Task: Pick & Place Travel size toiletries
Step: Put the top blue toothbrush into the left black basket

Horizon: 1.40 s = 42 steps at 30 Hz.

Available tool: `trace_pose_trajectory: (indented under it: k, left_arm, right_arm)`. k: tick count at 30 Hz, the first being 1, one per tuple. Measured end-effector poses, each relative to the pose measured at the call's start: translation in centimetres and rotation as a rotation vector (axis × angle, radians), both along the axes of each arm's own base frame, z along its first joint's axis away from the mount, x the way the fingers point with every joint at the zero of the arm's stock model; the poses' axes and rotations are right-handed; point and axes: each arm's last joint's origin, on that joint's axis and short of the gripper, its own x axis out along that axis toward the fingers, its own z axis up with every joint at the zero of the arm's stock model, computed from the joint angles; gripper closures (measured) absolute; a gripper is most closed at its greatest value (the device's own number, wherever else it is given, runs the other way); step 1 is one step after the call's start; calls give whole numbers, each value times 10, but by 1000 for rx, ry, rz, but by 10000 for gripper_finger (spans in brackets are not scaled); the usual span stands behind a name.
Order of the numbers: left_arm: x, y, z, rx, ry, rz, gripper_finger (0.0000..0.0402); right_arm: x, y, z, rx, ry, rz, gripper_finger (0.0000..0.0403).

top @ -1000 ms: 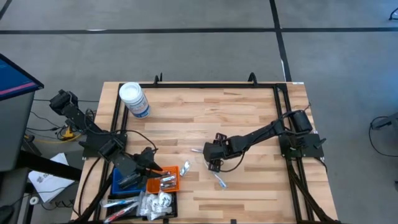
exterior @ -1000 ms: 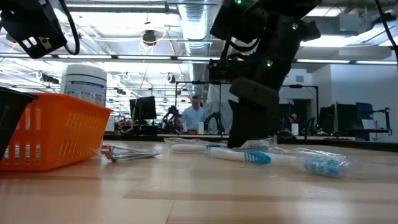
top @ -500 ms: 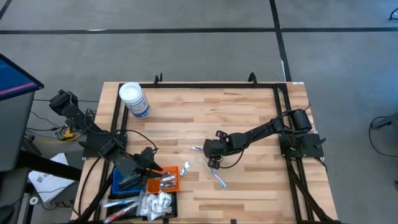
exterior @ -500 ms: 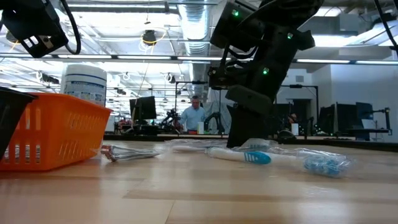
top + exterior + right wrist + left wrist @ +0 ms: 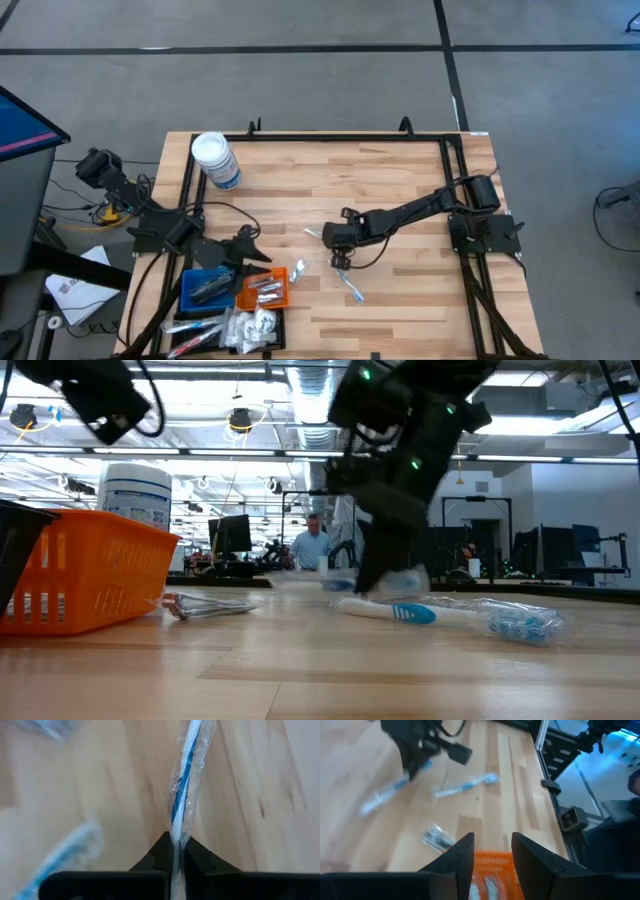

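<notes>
A: Right gripper [image 5: 176,851]?
B: Mid-worktop [image 5: 400,180], fingers pressed together, pinching a wrapped blue-and-white toothbrush [image 5: 186,780] by one end; the rest of it runs out ahead over the wood. Low view shows it just off the surface.
A: Other loose toiletries?
B: Second wrapped toothbrush [image 5: 352,288] flat on the worktop just beside the right gripper. Small silvery packet [image 5: 298,270] next to the orange tray [image 5: 262,293].
A: Left gripper [image 5: 491,851]?
B: Above the orange tray's edge, fingers spread a bit, nothing between them.
A: Trays?
B: Blue tray [image 5: 205,284] touching the orange one, silvery tubes [image 5: 262,289] in the orange. White packets [image 5: 250,325] at the front edge. White-lidded jar [image 5: 215,160] far left corner.
</notes>
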Motion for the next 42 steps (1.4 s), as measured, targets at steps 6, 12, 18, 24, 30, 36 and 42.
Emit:
trace_pose_trajectory:
  k: [6, 12, 18, 24, 30, 36, 42]
  left_arm:
    - [16, 17, -3, 102, 2, -28, 277]
    - [47, 22, -3, 237, 25, -87, 277]
    - [89, 20, 9, 421, 57, -145, 269]
    - [112, 28, -1, 502, 202, -122, 222]
    - [123, 38, -18, 508, 269, -96, 187]
    - [125, 39, -20, 477, 274, -68, 193]
    - [123, 36, -18, 405, 270, -108, 283]
  right_arm:
    - [18, 10, 31, 1, -49, 81, 387]
    - [34, 18, 65, -22, -124, 153, 397]
    - [38, 21, 82, -35, -139, 180, 395]
    - [33, 33, 82, -58, -104, 207, 395]
    - [30, 46, 82, -96, -105, 248, 394]
    - [30, 44, 82, -99, -105, 245, 393]
    - [32, 39, 82, -101, -109, 230, 390]
